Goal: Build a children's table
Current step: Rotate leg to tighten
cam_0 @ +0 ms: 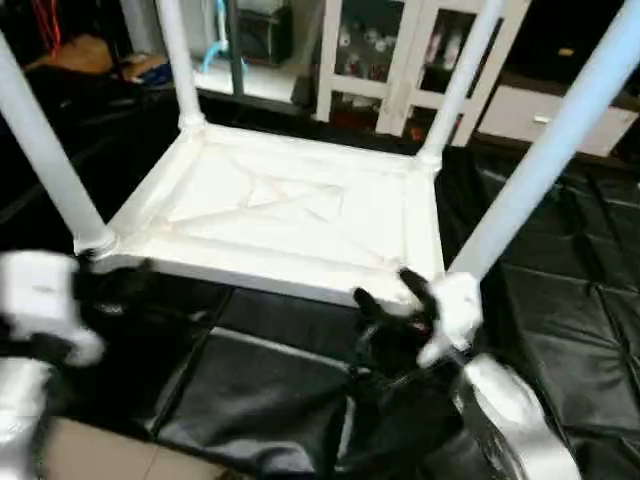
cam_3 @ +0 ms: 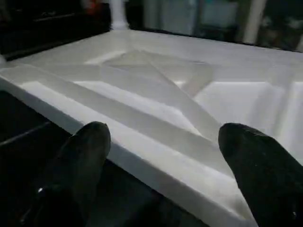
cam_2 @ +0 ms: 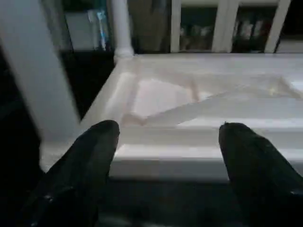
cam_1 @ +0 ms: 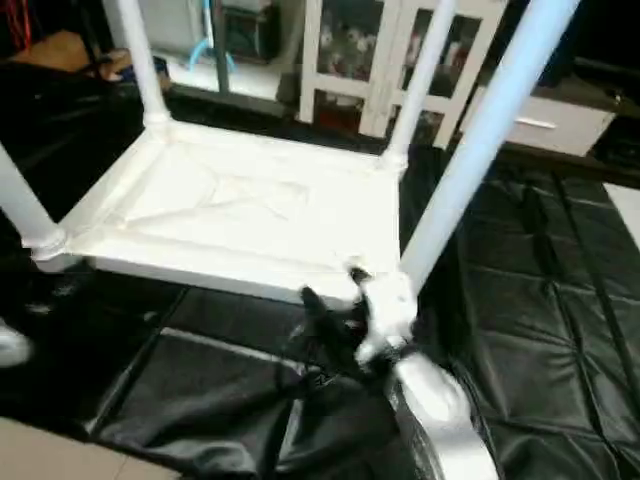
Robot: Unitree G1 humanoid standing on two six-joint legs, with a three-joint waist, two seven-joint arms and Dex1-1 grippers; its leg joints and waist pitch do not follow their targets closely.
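Left eye view: table top (cam_0: 280, 215) lies upside down on black quilted mat (cam_0: 560, 330), X-ribs up; all four legs (cam_0: 545, 150) stand up from its corner sockets. White glass-door cabinet (cam_0: 420, 50) behind the top's far edge. Right gripper (cam_0: 392, 290) at the top's near edge, just beside the near right leg's socket, black fingers spread, nothing between them. Left gripper (cam_0: 115, 285) blurred, near the near left socket; fingers unreadable here.
Right eye view: same top (cam_1: 240, 215), same mat. Right gripper (cam_1: 330, 288) just off the near edge, beside the near right leg (cam_1: 480, 140). Tan floor (cam_1: 40, 450) past the mat's near corner.
Left wrist view: left gripper (cam_2: 168, 142) fingers wide apart, empty, facing the top's near rim (cam_2: 189, 151); leg (cam_2: 40, 80) close by, another leg (cam_2: 120, 28) at the far corner.
Right wrist view: right gripper (cam_3: 165, 146) fingers wide apart, empty, over the top's edge (cam_3: 156, 165); X-ribs (cam_3: 161, 80) clear beyond.
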